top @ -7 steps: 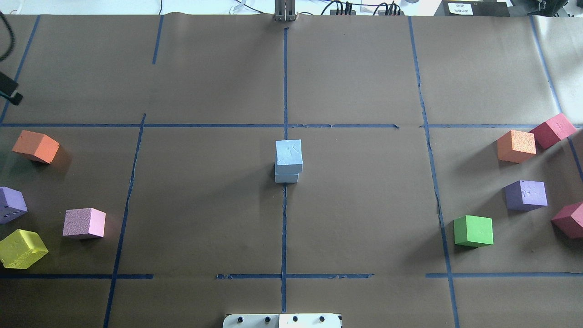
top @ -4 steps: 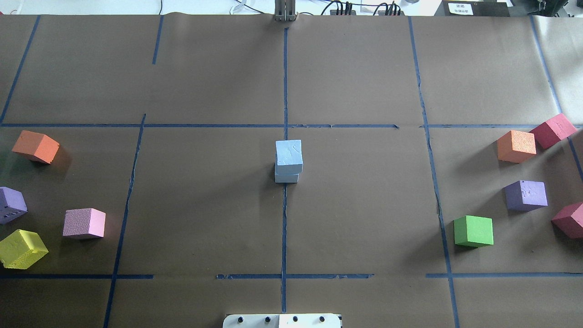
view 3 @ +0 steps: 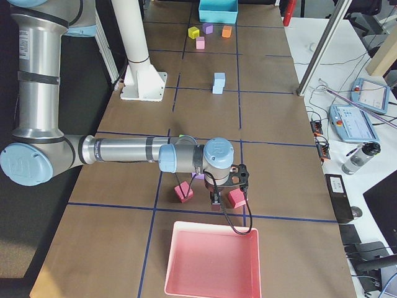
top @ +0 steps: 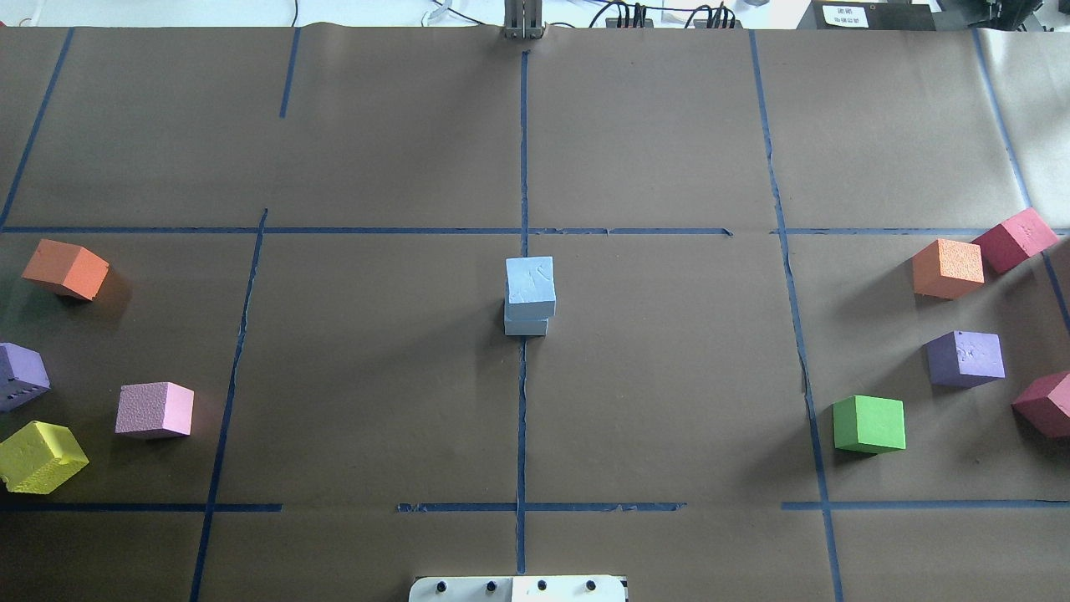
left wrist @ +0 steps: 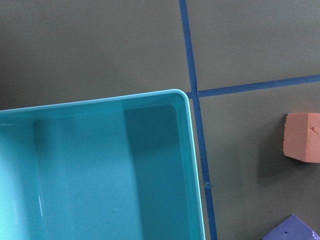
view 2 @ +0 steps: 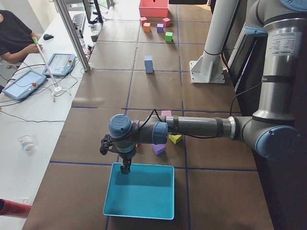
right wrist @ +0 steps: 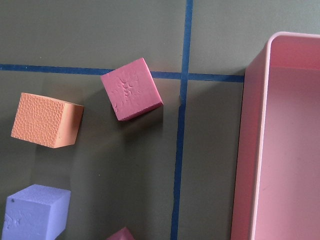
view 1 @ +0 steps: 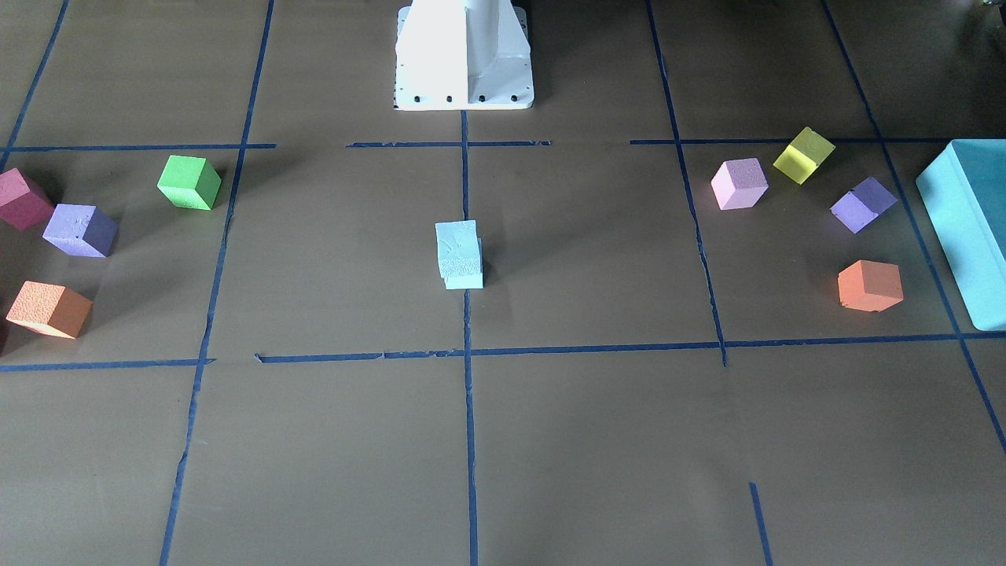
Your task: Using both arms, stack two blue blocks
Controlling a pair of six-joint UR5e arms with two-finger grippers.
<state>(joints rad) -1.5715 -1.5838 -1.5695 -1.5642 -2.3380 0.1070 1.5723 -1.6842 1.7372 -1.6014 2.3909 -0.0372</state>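
Observation:
The two light blue blocks stand stacked at the table's centre on the blue tape line: the upper block (top: 529, 284) sits on the lower block (top: 526, 327), slightly offset. The stack also shows in the front view (view 1: 459, 253) and far off in the left side view (view 2: 148, 63). No gripper touches it. My left gripper (view 2: 125, 167) hangs over the near edge of the teal box (view 2: 139, 191); I cannot tell whether it is open or shut. My right gripper (view 3: 217, 202) hangs near the red cubes by the pink tray (view 3: 211, 264); I cannot tell its state.
Orange (top: 65, 268), purple (top: 18, 375), pink (top: 155, 410) and yellow (top: 40, 456) cubes lie at the left. Orange (top: 947, 267), red (top: 1014, 238), purple (top: 965, 358), green (top: 869, 424) and red (top: 1045, 404) cubes lie at the right. The robot base (view 1: 464, 55) stands behind the stack.
A black part of the left arm at the overhead view's left edge has moved out of that view. The blue stack and the other cubes have not moved.

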